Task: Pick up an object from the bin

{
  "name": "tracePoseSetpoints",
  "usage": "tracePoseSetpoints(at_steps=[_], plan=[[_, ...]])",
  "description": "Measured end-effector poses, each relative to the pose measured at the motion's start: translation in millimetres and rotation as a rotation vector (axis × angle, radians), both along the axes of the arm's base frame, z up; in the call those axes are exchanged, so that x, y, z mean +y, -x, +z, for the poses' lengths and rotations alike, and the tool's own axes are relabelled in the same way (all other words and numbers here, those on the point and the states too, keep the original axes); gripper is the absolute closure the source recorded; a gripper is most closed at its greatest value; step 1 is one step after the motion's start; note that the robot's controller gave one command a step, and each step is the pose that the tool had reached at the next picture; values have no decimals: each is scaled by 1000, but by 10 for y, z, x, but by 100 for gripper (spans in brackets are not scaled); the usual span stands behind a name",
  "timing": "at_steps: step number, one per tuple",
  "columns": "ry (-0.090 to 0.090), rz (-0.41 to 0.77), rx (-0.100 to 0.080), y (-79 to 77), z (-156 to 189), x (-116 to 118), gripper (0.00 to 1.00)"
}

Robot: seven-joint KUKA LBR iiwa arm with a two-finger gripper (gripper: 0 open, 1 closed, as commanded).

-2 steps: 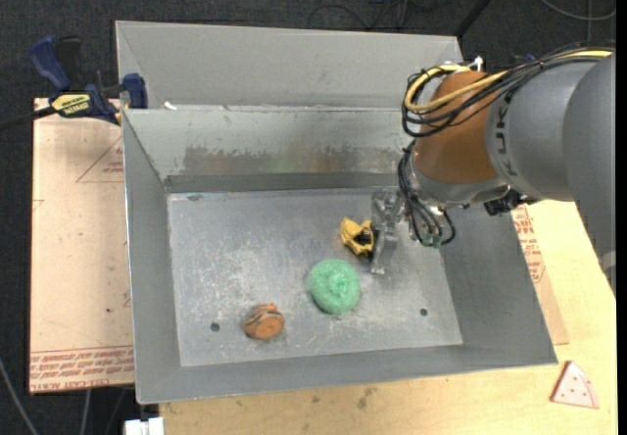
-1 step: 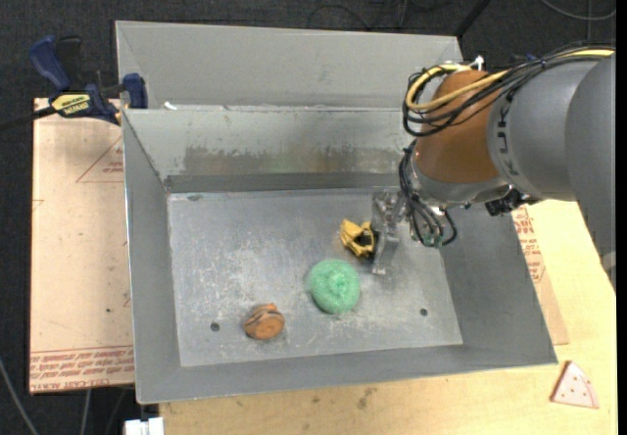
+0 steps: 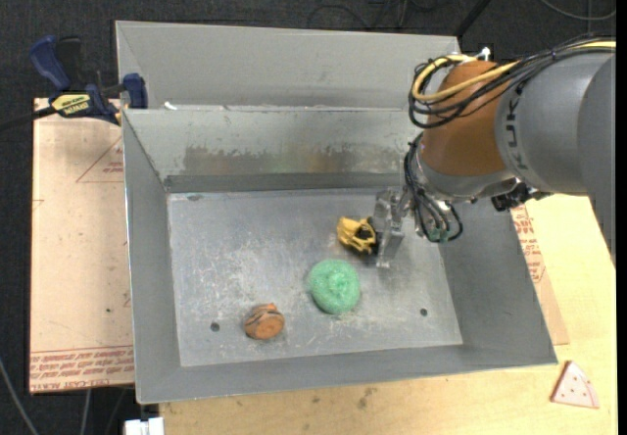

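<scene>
Nearest, a brown round lump (image 3: 263, 322) lies on the bin's (image 3: 211, 247) floor, left of the green fuzzy ball (image 3: 335, 286); just beyond that ball sits a small yellow-and-black toy (image 3: 357, 235); the hand (image 3: 387, 252) hangs low, beyond and right of the ball, hard against the toy; released or clenched, I cannot tell; the step looks like closing in to grasp; next, the hand must straddle the toy, clench, then lift clear of the ball.

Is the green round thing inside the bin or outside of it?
Inside. The green round thing lies on the floor of the bin, near the yellow toy, with the walls around it.
</scene>
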State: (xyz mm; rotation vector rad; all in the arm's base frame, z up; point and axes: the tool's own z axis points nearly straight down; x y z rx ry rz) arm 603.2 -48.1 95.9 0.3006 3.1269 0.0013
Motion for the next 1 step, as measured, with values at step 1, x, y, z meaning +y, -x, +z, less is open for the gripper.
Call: tracePoseSetpoints(at_steps=[1], plan=[[0, 1, -3, -14, 196, 0, 100]])
